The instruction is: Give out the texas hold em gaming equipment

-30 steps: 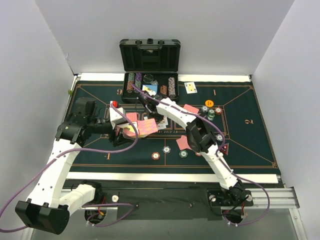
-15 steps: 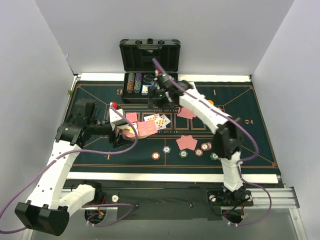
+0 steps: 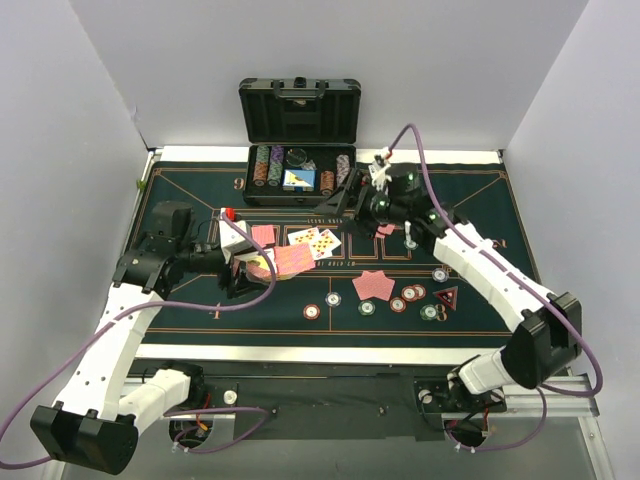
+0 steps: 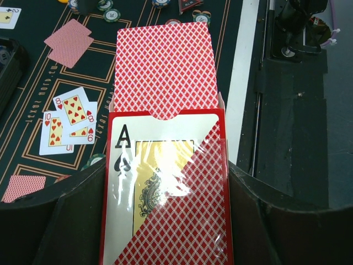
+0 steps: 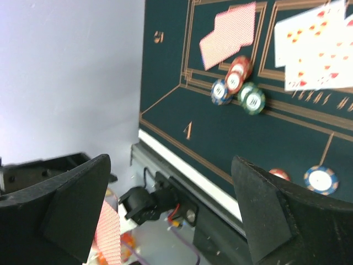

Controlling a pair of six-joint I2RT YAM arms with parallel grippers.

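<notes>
My left gripper (image 4: pixel 165 221) is shut on a red card box (image 4: pixel 165 193) with an ace of spades on its face. Red-backed cards (image 4: pixel 162 69) stick out of its open end. From above, the box (image 3: pixel 280 260) hangs over the felt left of centre. My right gripper (image 3: pixel 350 198) hovers open and empty beside the black case (image 3: pixel 300 112); its fingers (image 5: pixel 71 204) stand wide apart. Three face-up cards (image 3: pixel 315 240) lie mid-table. Face-down cards (image 3: pixel 372 285) rest nearer the front, with striped chips (image 3: pixel 405 297) and a dark red triangular marker (image 3: pixel 447 296) beside them.
The open case holds racked chip rows (image 3: pixel 268 165) at the table's far edge. More single chips (image 3: pixel 311 311) lie near the front line. Two face-down cards sit behind the left gripper. The right arm's elbow (image 3: pixel 545 340) reaches out over the front right corner.
The right gripper has opened and pulled away from the table's middle toward the case's right side, its elbow swinging out right. The left gripper and box stayed put.
</notes>
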